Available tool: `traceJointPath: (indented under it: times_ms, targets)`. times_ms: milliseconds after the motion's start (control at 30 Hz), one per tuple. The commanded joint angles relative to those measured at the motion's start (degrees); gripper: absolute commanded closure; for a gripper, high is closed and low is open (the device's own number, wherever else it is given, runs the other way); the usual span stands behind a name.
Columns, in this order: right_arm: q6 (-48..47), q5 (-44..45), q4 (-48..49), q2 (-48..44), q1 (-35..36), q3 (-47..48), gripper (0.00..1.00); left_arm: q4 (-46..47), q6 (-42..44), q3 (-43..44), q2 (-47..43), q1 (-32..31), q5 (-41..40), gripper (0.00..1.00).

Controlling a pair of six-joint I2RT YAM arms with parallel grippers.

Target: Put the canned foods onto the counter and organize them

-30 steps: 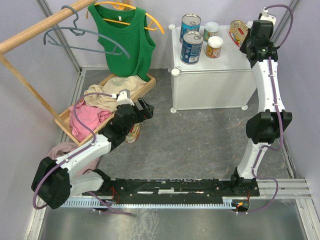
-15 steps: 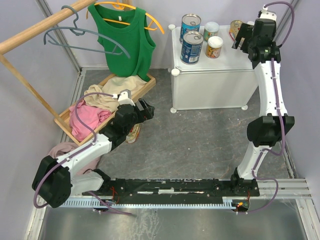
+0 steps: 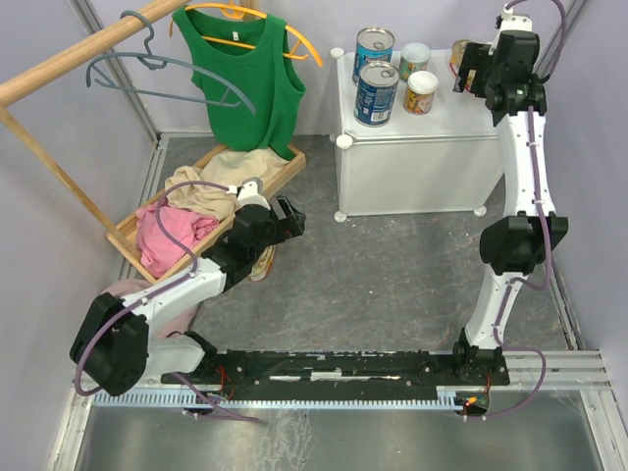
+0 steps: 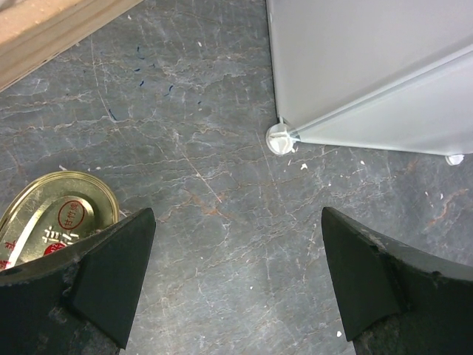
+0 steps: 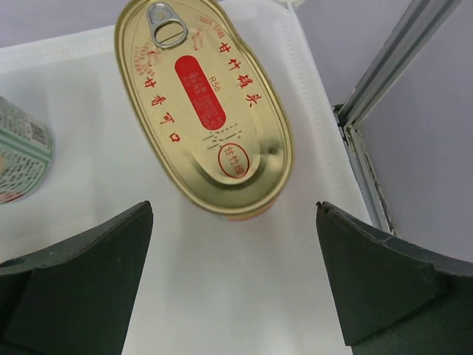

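Note:
The counter (image 3: 442, 113) is a white cube cabinet carrying two tall blue tins (image 3: 374, 45) (image 3: 376, 92), a green-labelled can (image 3: 415, 59) and an orange-labelled can (image 3: 422, 92). A flat oval gold tin (image 5: 203, 103) lies on its far right corner, partly hidden in the top view by my right gripper (image 3: 474, 67). In the right wrist view that gripper (image 5: 233, 222) stands open just short of the tin, touching nothing. A second oval tin (image 4: 52, 214) lies on the grey floor beside my left gripper's (image 4: 238, 222) left finger; the left gripper (image 3: 289, 218) is open and empty.
A wooden tray (image 3: 291, 169) of clothes sits at the left, with a green top (image 3: 245, 78) and a grey hanger (image 3: 147, 61) on a wooden rail above. A metal frame post (image 5: 392, 66) runs beside the counter's right edge. The cabinet's foot connector (image 4: 281, 138) is ahead of the left gripper.
My right gripper has opened, let go of the oval tin on the counter's far right corner, and drawn back from it. The left arm has barely shifted.

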Motion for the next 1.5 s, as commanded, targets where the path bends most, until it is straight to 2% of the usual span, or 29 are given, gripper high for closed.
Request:
traceJointPath:
  times_ms: [0, 733, 833, 1167, 1467]
  targets:
    - [-2.12, -1.55, 1.1, 3.07, -0.61, 5.46, 0.01, 3.37, 1.08, 2.82, 1.02, 0.39, 0.78, 0.01]
    - [-2.95, -4.44, 3.21, 10.97, -1.7, 12.54, 0.01, 4.62, 1.15, 4.2, 6.03, 2.0, 2.28, 0.01]
    - [-2.79, -4.56, 3.45, 11.48, -1.75, 12.57, 0.05, 4.78, 1.15, 4.55, 6.67, 2.15, 2.45, 0.01]
    - [-1.76, -4.43, 3.82, 11.78, -1.79, 12.57, 0.29, 5.24, 1.06, 4.31, 7.27, 2.57, 3.03, 0.01]
    - [-2.16, -3.91, 4.39, 10.91, -1.83, 12.4, 0.34, 5.46, 1.02, 4.06, 6.91, 2.98, 3.46, 0.01]
